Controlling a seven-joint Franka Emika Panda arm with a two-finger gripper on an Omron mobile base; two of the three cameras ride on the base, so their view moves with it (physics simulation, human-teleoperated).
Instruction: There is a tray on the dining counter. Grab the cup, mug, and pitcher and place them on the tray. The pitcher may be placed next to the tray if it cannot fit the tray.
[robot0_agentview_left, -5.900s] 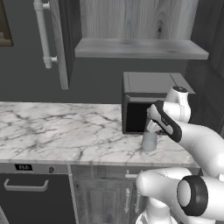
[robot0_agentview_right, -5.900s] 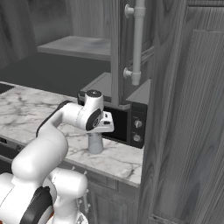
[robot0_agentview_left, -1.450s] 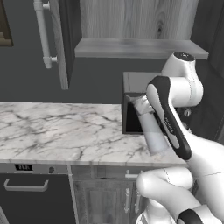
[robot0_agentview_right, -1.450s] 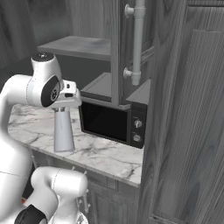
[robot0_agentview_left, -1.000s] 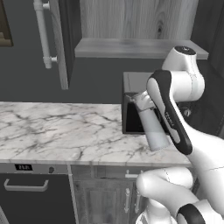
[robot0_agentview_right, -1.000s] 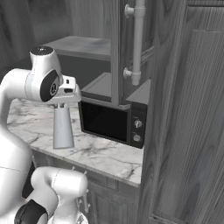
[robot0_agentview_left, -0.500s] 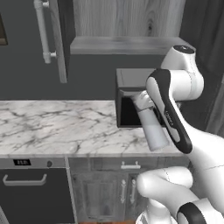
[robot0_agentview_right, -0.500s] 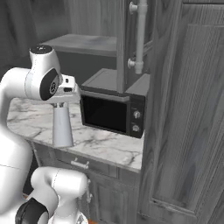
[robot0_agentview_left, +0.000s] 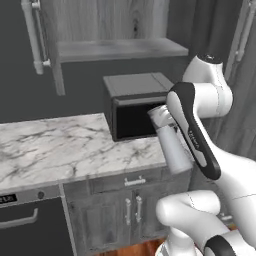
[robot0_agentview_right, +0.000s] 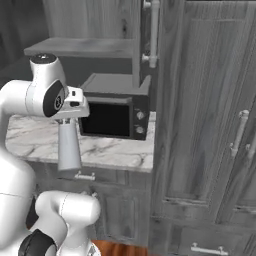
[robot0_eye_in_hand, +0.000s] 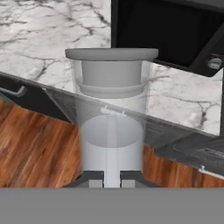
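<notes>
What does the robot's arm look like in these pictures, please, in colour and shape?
The arm is glossy white, built of rounded tubular links with dark grey joint bands and round dark end caps. The gripper hangs from a boxy white hand. No cables are visible, but there is a small printed marking on a dark band.

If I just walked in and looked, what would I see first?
First you'd spot the big white robot arm holding the see-through grey pitcher up in the air, in front of the marble worktop. The gripper is shut on the pitcher. Right behind it sits a black microwave at the worktop's end, beside tall grey wooden cabinets.
</notes>
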